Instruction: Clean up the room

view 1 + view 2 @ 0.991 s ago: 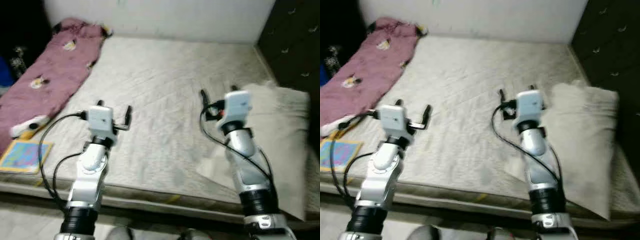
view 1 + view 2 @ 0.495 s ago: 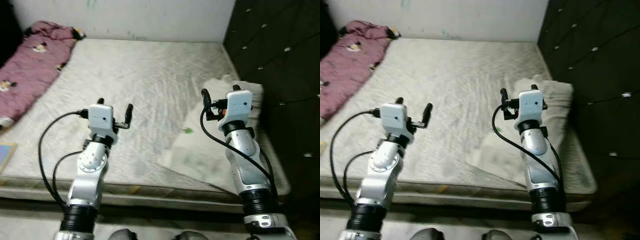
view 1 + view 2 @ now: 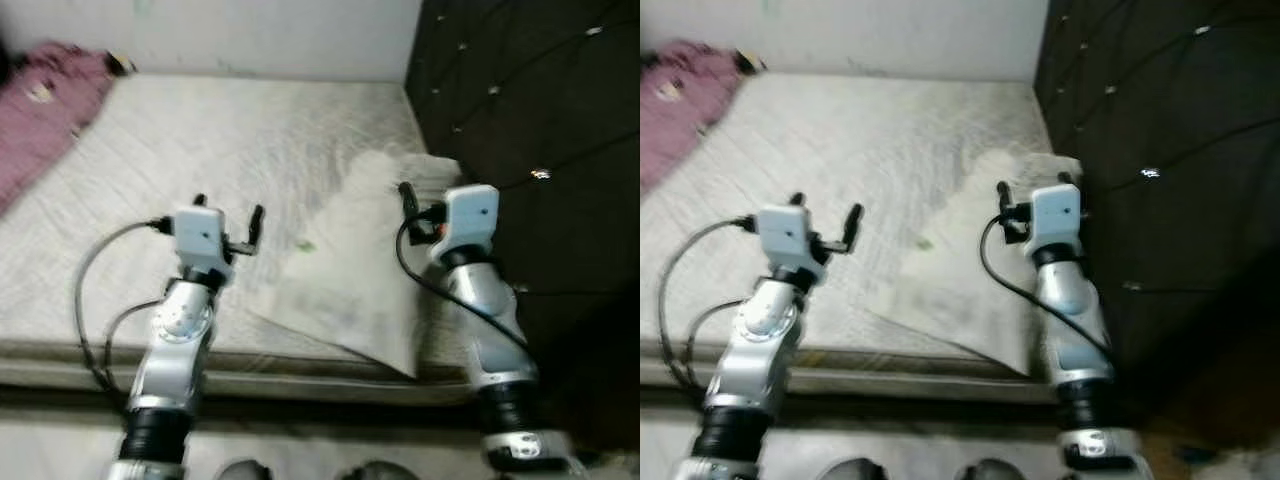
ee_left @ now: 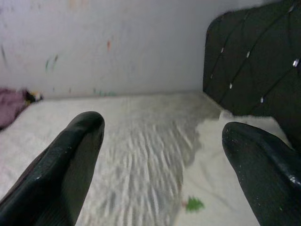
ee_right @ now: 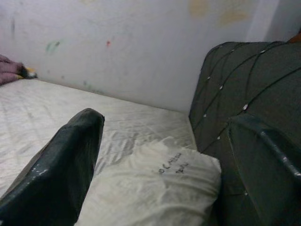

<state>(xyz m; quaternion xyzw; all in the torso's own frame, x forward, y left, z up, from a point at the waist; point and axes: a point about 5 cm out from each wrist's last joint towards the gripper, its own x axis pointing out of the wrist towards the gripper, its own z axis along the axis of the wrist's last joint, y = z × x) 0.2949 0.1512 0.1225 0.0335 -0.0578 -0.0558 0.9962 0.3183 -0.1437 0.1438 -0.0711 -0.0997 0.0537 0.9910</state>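
1. the mattress (image 3: 200,150) is seen bare, bounded by the dark tufted headboard (image 3: 530,120) along its right edge and the white wall at its far edge.
2. the pillow (image 3: 365,250) is laid flat at the near right corner of the mattress, against the headboard; it is judged light, soft and floppy, best pinched at a corner or bunched edge.
3. a purple blanket (image 3: 45,95) is crumpled at the far left corner.
4. the left gripper (image 3: 228,222) is held spread and empty above the mattress, just left of the pillow.
5. the right gripper (image 5: 160,155) is likewise parted, grasping nothing, above the pillow.
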